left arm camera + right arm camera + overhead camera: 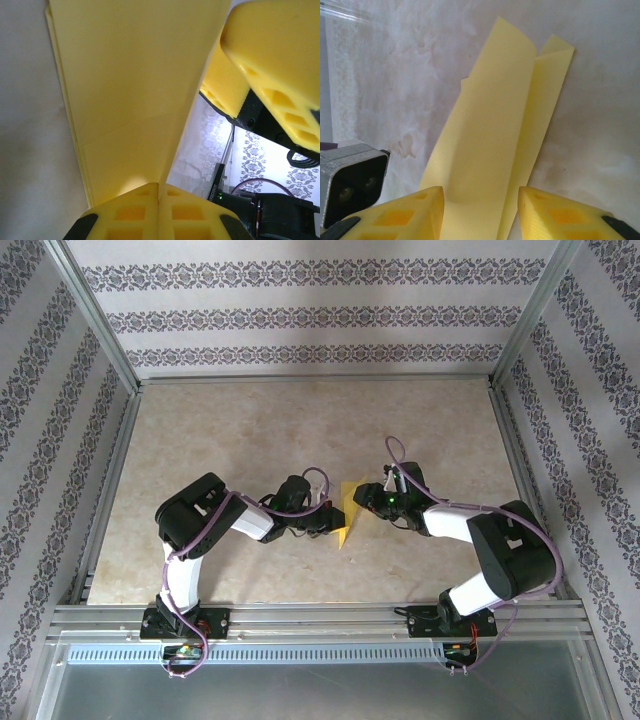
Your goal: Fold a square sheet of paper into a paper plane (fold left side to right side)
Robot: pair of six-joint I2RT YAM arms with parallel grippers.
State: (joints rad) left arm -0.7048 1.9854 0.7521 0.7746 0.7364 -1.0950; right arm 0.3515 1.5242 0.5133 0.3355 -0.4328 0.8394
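Observation:
The square sheet of paper [347, 512] is bright yellow and folded into a long narrow shape of several layers. It sits at the table's middle between both grippers. My left gripper [328, 520] is shut on its near edge; in the left wrist view the jaws [159, 186] meet with the paper [130, 90] rising from the seam between them. My right gripper [362, 496] reaches in from the right. Its fingers [432, 212] stand apart on either side of the paper [490, 140], without pinching it. The right gripper's yellow fingers [280, 45] show beside the paper.
The tabletop [250, 430] is pale marbled stone, fenced by aluminium rails [115, 480] and patterned walls. A grey camera block [350, 182] on the left arm sits close beside the right gripper's left finger.

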